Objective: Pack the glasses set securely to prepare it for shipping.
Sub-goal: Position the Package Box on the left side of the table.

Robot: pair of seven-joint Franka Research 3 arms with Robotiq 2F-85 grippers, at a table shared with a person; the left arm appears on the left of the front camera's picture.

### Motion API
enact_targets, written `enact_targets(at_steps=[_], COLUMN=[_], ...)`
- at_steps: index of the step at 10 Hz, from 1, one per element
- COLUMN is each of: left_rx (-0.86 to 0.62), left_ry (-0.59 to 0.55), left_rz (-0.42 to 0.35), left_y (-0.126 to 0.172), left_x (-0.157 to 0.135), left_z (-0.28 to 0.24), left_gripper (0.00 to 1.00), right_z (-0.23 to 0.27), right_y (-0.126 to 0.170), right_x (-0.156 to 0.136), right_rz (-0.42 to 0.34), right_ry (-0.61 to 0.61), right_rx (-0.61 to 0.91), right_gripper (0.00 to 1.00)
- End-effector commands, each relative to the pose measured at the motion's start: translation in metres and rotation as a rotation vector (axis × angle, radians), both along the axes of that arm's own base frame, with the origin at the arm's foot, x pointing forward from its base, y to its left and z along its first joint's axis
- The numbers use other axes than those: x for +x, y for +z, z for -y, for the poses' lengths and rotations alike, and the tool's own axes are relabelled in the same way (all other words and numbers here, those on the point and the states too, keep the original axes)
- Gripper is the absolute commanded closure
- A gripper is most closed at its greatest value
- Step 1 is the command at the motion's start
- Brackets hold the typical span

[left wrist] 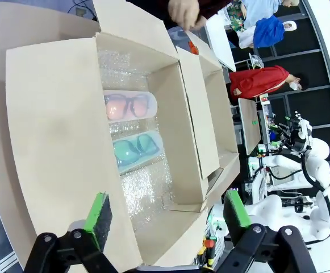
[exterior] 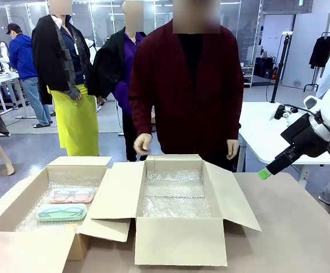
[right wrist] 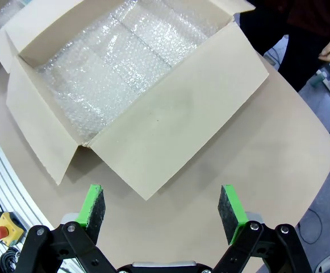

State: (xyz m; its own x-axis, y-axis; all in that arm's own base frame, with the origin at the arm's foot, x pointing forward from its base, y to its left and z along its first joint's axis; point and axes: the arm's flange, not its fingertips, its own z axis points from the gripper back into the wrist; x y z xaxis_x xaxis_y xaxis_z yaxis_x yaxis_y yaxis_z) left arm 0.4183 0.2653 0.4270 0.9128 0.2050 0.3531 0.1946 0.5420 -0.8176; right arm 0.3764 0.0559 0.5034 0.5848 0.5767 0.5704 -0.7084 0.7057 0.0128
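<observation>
The left box (exterior: 45, 196) runs off the front view's edge at about eight o'clock, its near flap cut away. A flap of the middle box (exterior: 176, 196) overlaps its right wall. Under the bubble wrap (exterior: 173, 193), the floors of both boxes are hidden. The right arm (exterior: 315, 133) leaves the frame at three o'clock; only one green pad tip (exterior: 264, 173) shows there. The person's hand (left wrist: 184, 11) is cut off at twelve o'clock in the left wrist view.
</observation>
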Motion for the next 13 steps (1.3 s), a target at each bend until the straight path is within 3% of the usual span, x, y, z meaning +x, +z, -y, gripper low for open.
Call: enact_targets(at_steps=[1,13], left_rx=[-0.006,-0.006], left_ry=[0.001,0.001], left_rz=[0.007,0.007], left_y=[0.0033,0.0033], left_x=[0.0004,0.0004], left_z=[-0.003,-0.003], left_gripper=[0.0,0.0], right_z=[-0.003,-0.003], right_y=[0.0012,0.0012], right_x=[0.0006,0.0006], right_rz=[0.001,0.001], right_ry=[-0.03,-0.03], right_rx=[-0.012,-0.012], right_gripper=[0.0,0.0])
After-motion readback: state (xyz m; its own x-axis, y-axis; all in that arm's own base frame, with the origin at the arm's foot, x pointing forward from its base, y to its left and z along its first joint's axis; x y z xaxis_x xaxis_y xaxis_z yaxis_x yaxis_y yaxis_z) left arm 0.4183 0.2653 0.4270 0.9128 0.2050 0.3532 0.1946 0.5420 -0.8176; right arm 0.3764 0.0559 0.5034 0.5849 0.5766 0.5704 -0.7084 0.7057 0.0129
